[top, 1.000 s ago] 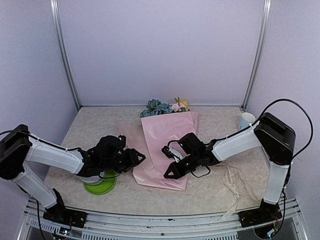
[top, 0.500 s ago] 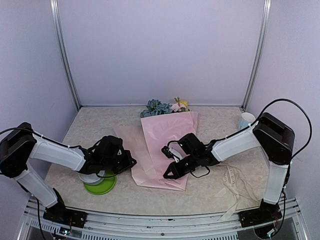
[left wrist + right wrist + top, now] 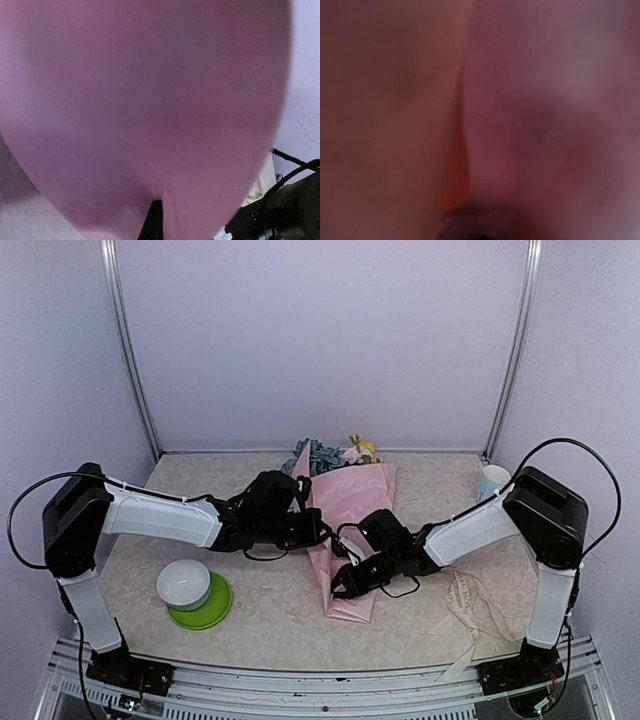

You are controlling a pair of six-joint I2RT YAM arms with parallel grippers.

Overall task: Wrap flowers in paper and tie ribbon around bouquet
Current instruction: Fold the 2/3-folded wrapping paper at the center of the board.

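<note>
Speckled beige surface [image 3: 200, 490], lilac walls [image 3: 320, 340], metal corner posts [image 3: 128, 350]; I log a white bowl [image 3: 183, 583] on a green plate [image 3: 210, 612] left of the left tool [image 3: 318, 532], and a cup [image 3: 492, 480] and the loose ribbon [image 3: 468, 605] right of the right tool [image 3: 342, 588]. Left tool pinched on a raised fold of the paper [image 3: 355, 495], right tool closed tight, resting on its near end; the flowers [image 3: 325, 453] lie beyond both.

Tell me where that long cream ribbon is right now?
In the overhead view, the long cream fabric ribbon lies loose at lower right, between the folded pale pink paper sheet and the right arm's base.
</note>
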